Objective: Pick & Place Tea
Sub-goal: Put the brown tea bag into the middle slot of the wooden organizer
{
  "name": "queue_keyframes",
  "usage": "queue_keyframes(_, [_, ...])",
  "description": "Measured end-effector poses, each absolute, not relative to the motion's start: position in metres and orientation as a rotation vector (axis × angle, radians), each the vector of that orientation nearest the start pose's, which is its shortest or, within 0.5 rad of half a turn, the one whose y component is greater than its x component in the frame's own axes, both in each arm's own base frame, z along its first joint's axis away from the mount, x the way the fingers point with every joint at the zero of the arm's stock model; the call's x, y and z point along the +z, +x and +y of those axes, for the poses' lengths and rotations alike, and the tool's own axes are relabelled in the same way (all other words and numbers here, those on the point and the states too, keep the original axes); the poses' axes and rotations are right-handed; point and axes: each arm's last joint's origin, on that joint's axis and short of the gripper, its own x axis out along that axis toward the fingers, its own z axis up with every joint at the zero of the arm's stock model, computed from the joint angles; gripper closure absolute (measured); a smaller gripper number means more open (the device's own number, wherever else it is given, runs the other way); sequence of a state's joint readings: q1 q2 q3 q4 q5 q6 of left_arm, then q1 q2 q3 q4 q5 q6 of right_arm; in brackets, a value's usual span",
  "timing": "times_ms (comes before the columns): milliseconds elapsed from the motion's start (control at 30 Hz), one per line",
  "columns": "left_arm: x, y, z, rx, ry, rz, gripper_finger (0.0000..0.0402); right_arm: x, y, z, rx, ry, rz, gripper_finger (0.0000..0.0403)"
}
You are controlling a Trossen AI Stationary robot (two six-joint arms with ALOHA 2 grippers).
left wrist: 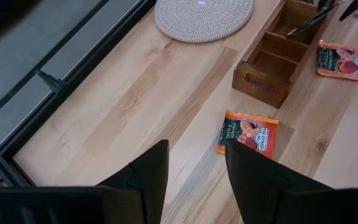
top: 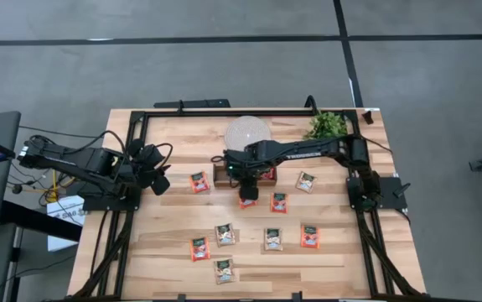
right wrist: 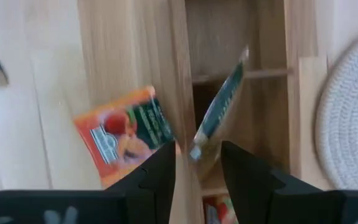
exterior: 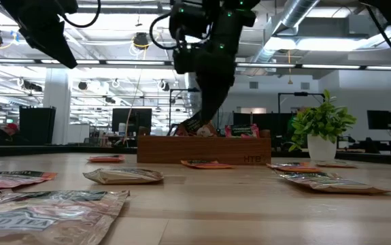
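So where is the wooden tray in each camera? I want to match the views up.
High view: wooden tray mid-table, on the near side of the round woven disc.
Low view: tray centre, a long brown box on the tabletop; the disc does not show.
Left wrist view: tray upper right, beside the disc.
Right wrist view: tray top centre, compartments open, disc at the right edge.
Shared landmark: the disc.

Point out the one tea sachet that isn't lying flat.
The sachet standing on edge in the wooden tray, just ahead of the right pincer. Every other sachet lies flat.
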State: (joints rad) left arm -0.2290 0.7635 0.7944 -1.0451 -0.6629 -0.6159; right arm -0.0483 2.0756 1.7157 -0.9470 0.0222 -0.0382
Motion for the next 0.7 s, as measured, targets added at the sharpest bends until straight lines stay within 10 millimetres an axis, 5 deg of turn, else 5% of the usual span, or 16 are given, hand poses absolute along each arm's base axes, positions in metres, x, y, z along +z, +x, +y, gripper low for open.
queue_keyframes(700, [0.2766,0.1214,-0.0099,0.653,-0.114,0.752,0.025,0.2124,0.4293,-0.0272,-0.054,-0.01,1.266,0.0285])
